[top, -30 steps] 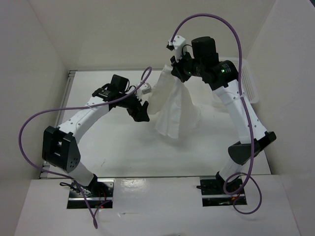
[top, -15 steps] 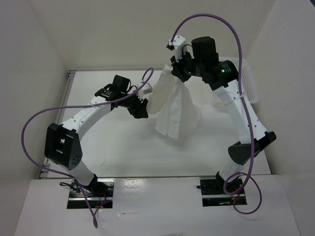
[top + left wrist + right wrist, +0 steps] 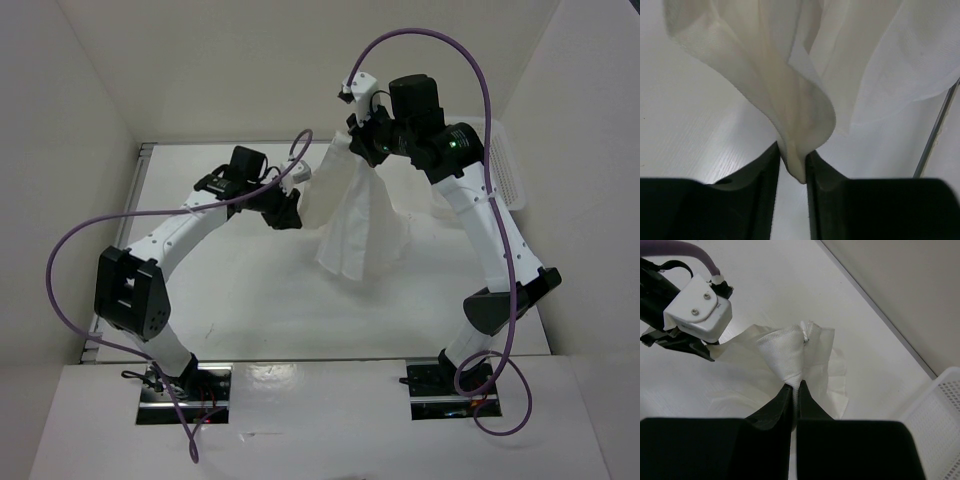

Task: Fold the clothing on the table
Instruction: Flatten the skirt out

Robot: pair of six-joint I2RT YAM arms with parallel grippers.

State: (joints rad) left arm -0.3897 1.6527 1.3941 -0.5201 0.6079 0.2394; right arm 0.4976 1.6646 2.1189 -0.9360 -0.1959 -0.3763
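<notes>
The clothing (image 3: 355, 225), a thin white garment, hangs in the air above the table (image 3: 250, 300), its lower hem near the surface. My right gripper (image 3: 362, 142) holds it from the top, jaws shut on a bunched corner (image 3: 785, 355), as the right wrist view shows at the fingertips (image 3: 796, 387). My left gripper (image 3: 296, 208) is at the garment's left edge. In the left wrist view a rolled fold of the fabric (image 3: 790, 90) sits between the two black fingers (image 3: 792, 160), touching both.
A white perforated basket (image 3: 505, 170) stands at the back right, also seen in the right wrist view (image 3: 940, 415). White walls enclose the table on three sides. A grey rail (image 3: 935, 135) marks the table edge. Purple cables loop over both arms.
My left gripper has moved only slightly at the garment's left edge and its jaws have closed in on the fabric. The right arm has held still.
</notes>
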